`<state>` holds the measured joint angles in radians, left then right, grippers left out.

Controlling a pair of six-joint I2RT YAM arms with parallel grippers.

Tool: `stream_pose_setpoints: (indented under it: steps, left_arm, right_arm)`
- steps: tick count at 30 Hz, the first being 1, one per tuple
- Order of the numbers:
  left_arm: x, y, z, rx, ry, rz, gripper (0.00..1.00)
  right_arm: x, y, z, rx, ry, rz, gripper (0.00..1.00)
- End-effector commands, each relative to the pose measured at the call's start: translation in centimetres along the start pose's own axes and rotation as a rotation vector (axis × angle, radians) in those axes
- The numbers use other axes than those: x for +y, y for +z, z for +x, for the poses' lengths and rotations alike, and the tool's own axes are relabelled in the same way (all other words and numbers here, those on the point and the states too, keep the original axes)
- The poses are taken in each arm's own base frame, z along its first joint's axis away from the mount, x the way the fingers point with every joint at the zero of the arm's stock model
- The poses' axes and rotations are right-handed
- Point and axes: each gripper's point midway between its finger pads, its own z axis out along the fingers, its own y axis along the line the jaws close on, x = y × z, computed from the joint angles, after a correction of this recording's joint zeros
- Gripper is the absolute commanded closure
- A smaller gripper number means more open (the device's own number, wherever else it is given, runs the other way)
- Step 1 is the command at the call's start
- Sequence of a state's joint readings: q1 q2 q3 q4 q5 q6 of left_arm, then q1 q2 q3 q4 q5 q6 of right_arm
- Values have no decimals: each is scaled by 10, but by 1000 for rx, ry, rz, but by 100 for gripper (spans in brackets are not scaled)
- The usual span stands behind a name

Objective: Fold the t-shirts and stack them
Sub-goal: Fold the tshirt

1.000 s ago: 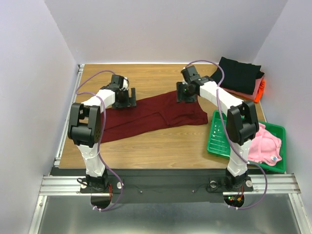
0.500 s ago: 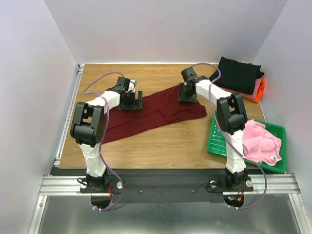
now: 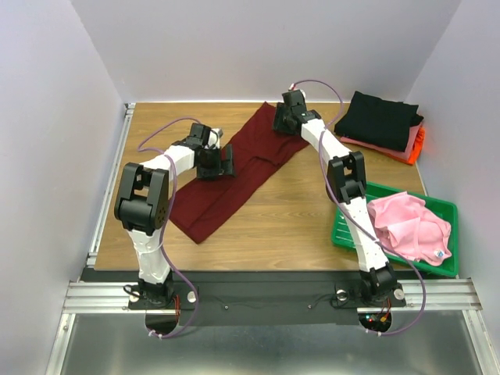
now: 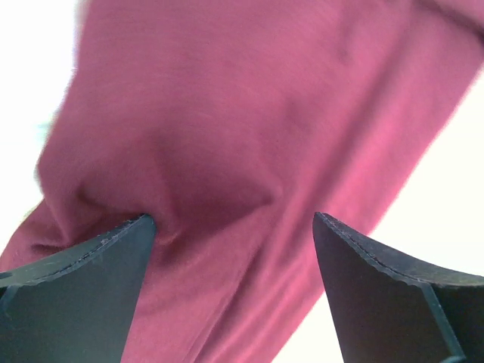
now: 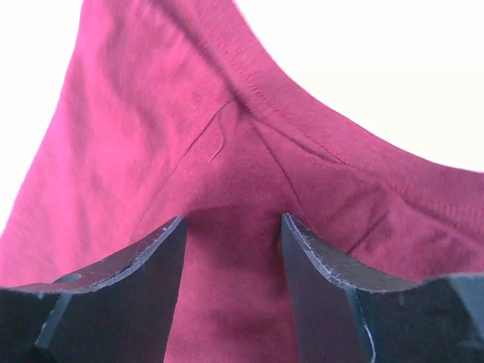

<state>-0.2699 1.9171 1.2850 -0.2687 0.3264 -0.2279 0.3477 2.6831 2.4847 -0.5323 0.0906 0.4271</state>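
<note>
Dark maroon soft cloth t-shirt [image 3: 248, 160]: lying diagonally across wooden table [image 3: 297, 211]. Left gripper [image 4: 231, 219]: fingers wide apart over cloth. Right gripper [image 5: 233, 219]: part open, pressing on the shirt's far end.

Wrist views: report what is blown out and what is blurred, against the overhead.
Left wrist: surround bleached white, the maroon t-shirt soft and smeared. Right wrist: background equally white, yet the shirt's seam stitching is crisp. Top external: evenly lit, sharp, no glare on the table.

My left gripper [image 4: 233, 218] gapes over a soft dark maroon cloth t-shirt [image 4: 249, 128], fingers [image 4: 76, 280] at seven and five o'clock, cloth puckered against the seven o'clock one
</note>
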Motion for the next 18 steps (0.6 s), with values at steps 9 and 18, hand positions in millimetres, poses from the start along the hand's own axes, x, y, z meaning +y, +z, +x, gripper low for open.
stream_pose_setpoints:
  steps: [9,18]
  left_arm:
    - [-98,-35,25,158,85,296,2]
    - [-73,-99,-31,-110,173,8,2]
  right_arm:
    - [38,5,-32,-67,58,-327,30]
    - [61,-93,-111,-267,-103,-382,21]
